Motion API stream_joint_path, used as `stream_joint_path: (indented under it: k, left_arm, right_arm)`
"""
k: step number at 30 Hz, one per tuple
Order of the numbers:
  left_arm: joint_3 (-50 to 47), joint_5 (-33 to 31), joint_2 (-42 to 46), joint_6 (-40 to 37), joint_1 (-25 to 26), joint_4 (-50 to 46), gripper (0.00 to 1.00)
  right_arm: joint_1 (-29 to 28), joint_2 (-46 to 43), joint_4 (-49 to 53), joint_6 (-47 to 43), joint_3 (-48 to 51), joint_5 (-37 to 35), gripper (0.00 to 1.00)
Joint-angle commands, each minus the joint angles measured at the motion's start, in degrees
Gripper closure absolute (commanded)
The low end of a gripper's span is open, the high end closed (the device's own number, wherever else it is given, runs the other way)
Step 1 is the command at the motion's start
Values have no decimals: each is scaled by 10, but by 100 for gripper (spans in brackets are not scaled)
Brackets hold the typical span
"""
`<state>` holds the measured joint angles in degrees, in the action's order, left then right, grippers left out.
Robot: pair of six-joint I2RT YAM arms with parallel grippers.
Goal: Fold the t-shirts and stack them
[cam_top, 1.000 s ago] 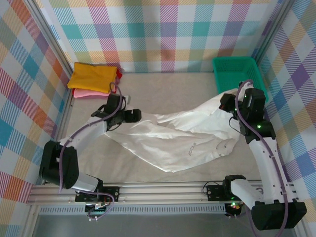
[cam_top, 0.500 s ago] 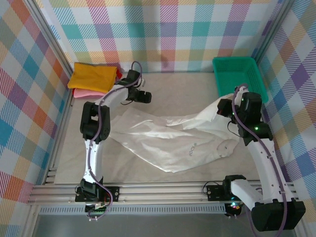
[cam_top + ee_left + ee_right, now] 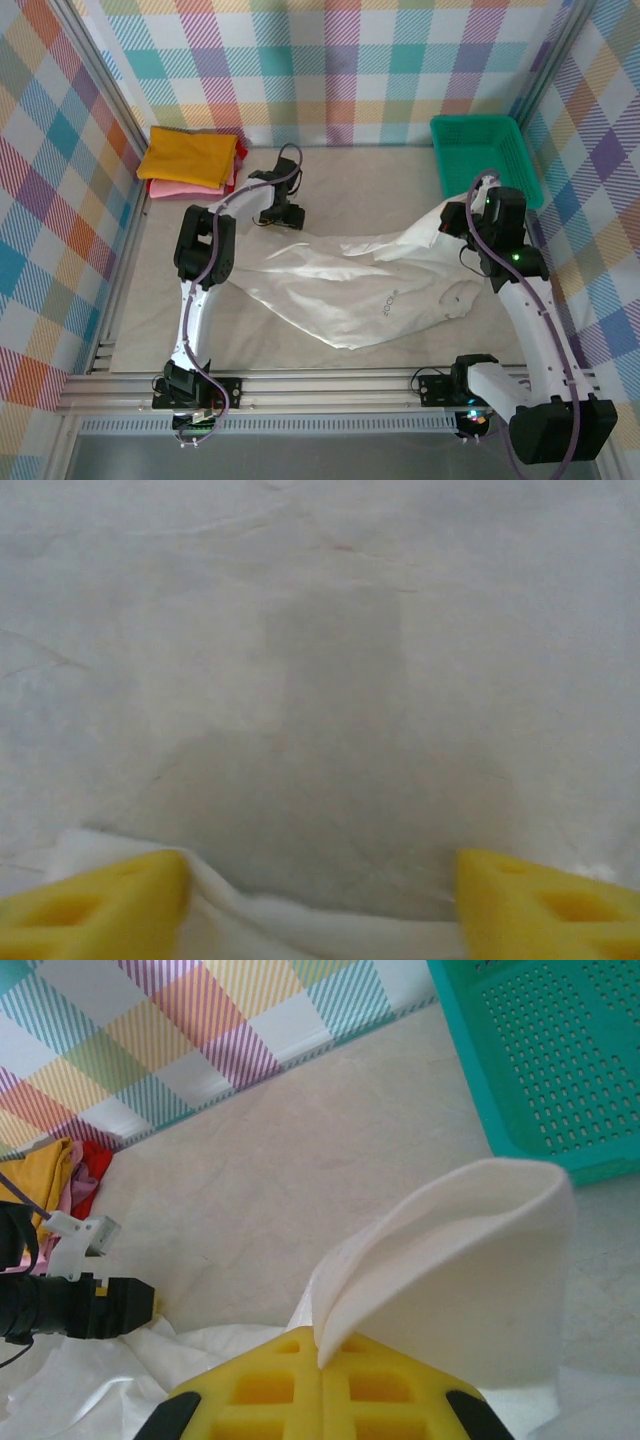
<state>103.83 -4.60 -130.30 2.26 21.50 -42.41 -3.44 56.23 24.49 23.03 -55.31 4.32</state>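
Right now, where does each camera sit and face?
Top external: above, behind the bases, looking down on both arms, the white t-shirt, the table.
Left wrist: on the left gripper, facing down at the table, yellow fingers apart.
Right wrist: on the right gripper, facing the far wall, shut on the white t-shirt.
Shared: top and right wrist show the green basket and folded t-shirts.
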Motion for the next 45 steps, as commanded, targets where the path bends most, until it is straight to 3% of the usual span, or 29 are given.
stream_joint_path:
  k: [1,2,4,6,16,26,31,38,41,45]
  left_arm:
    - [-29,12,-11,-5,-8,-10,58]
    - [-33,15,-5,-3,-9,-6,68]
    - [-52,15,21,0,-9,12,74]
    - [-85,13,69,9,-10,35,100]
    - [-267,-73,365,56,-15,137,100]
    - [-378,-100,599,65,-17,146,100]
    - [-371,-117,707,54,-17,112,100]
    - [-278,-125,719,11,-17,45,100]
    - [-212,-128,644,-17,-26,31,100]
    - [-138,-94,512,-40,-66,57,100]
  right_arm:
    - [0,5,-29,-11,3,0,100]
    - [-1,6,-30,-11,3,-1,100]
    - [-1,8,-27,-14,2,-5,100]
    - [0,11,-23,-16,-2,-6,100]
    - [-1,11,15,-23,-35,-14,100]
    - [-1,-64,92,-15,-84,-11,100]
    - [-1,-107,129,-15,-120,-24,100]
    - [-1,-115,160,-5,-165,-39,100]
    - [-1,-70,158,-6,-200,-75,100]
    - [-1,49,113,-11,-243,-73,100]
